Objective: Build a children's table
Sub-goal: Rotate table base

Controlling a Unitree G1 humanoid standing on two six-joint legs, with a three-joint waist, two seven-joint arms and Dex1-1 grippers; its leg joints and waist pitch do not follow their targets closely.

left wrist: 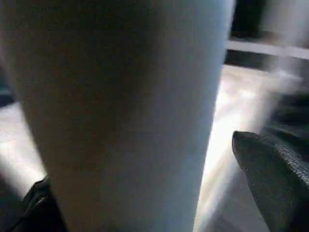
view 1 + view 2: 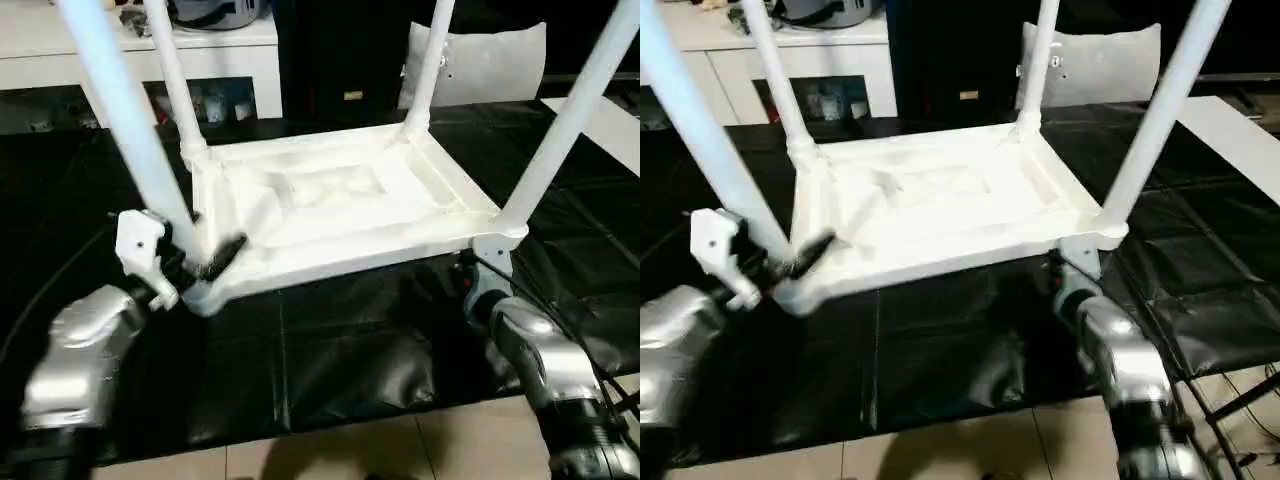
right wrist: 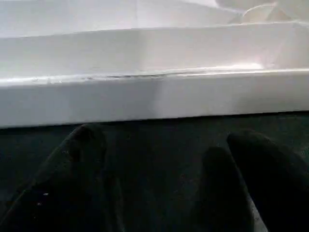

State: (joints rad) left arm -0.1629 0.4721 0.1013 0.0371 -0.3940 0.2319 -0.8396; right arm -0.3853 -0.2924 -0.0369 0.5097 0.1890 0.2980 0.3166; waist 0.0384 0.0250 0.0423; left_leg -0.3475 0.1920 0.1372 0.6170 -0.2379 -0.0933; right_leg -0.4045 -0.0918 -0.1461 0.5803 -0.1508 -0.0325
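- Head camera, left eye: the children's table [image 2: 330, 205] lies upside down on a worktop [image 2: 330, 370] covered in black sheeting. Its ribbed underside faces up, and all four white legs stand in the corner sockets, rising out of the top of the picture.
- The left hand [image 2: 205, 262] is at the near left leg [image 2: 140, 150], close to its socket, with black fingers spread wide on either side of the leg. It looks unclenched, not clamped.
- The right hand [image 2: 470, 280] sits low at the near right corner, just below the near right leg [image 2: 560, 140].
- Head camera, right eye: same scene. A white cabinet [image 2: 790, 60] stands behind the worktop.
- Left wrist camera: the white leg [image 1: 125, 116] is very close, with one dark finger [image 1: 275, 179] to one side. The image is blurred, so contact with the leg may or may not exist.
- Right wrist camera: two black fingers [image 3: 82, 179] are held well apart, pointing at the tabletop's long white edge [image 3: 154, 96] and holding nothing.
- Step in hand, as a judgement: assembly looks complete or nearly so; this is seating or checking the near legs.
- Next move likely calls for firm grips on leg and rim, then turning the table upright.
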